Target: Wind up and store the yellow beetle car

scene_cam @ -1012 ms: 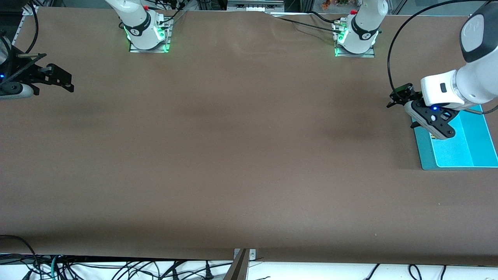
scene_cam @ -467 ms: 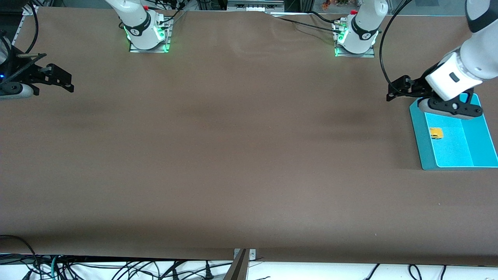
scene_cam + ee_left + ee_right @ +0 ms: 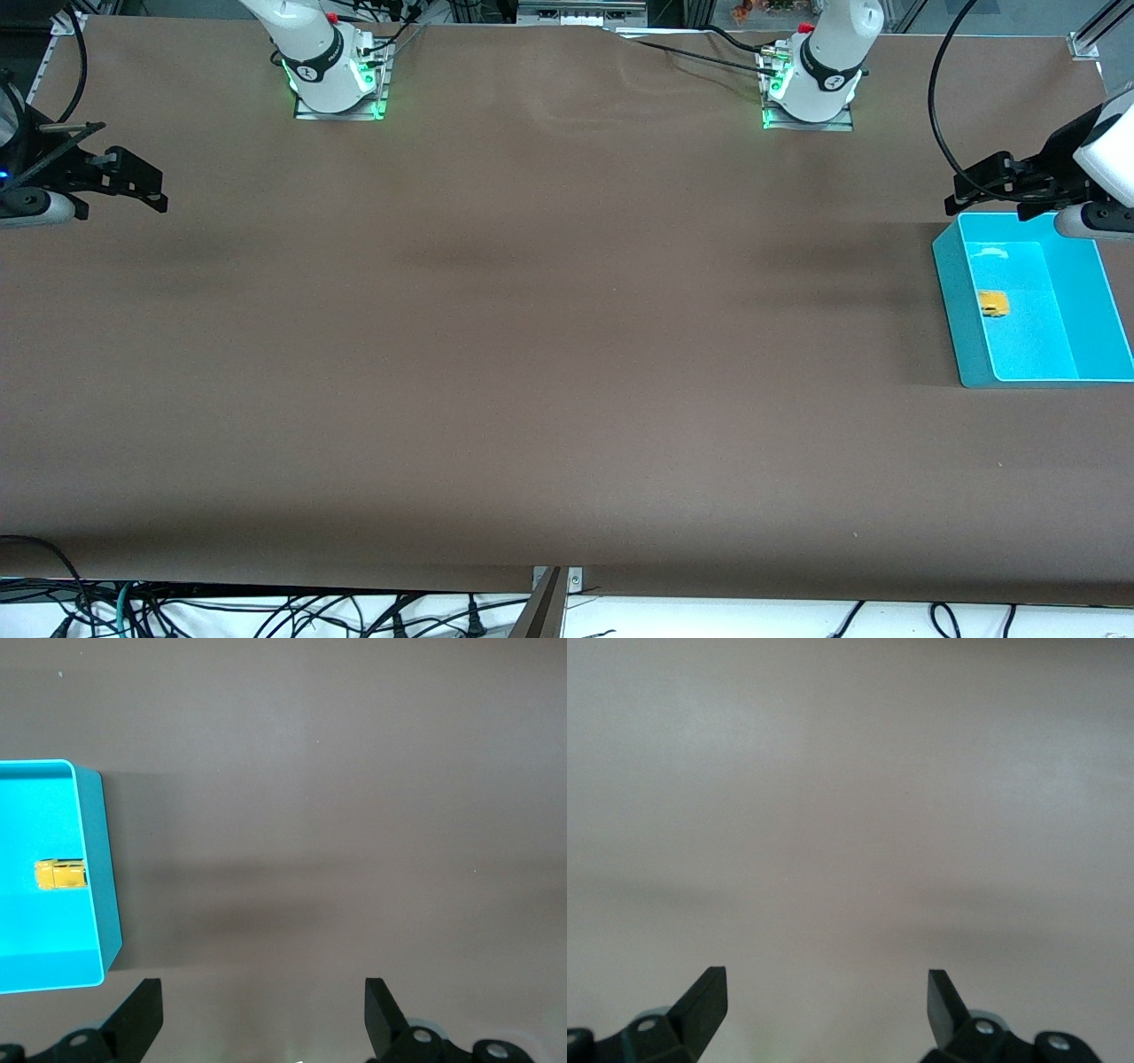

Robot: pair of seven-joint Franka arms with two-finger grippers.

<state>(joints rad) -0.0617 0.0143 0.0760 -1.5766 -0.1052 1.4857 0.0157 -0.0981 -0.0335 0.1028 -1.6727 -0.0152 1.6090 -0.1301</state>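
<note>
Where the teal bin (image 3: pixel 970 350) runs past the frame edge at the left arm's end of the table (image 3: pixel 532 354), its outer wall is cut off. The yellow beetle car (image 3: pixel 993 304) is seen lying on the bin floor, small, rounded and bright yellow; its details are hard to make out, and its long axis runs side to side. The left gripper (image 3: pixel 974 183) is held over the table just beside the bin's farther wall, fingers spread and empty. The right gripper (image 3: pixel 133 183) waits at the right arm's end, likewise spread

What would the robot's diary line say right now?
yellow beetle car: in blue bin | left gripper: open, empty | right gripper: open, waiting
</note>
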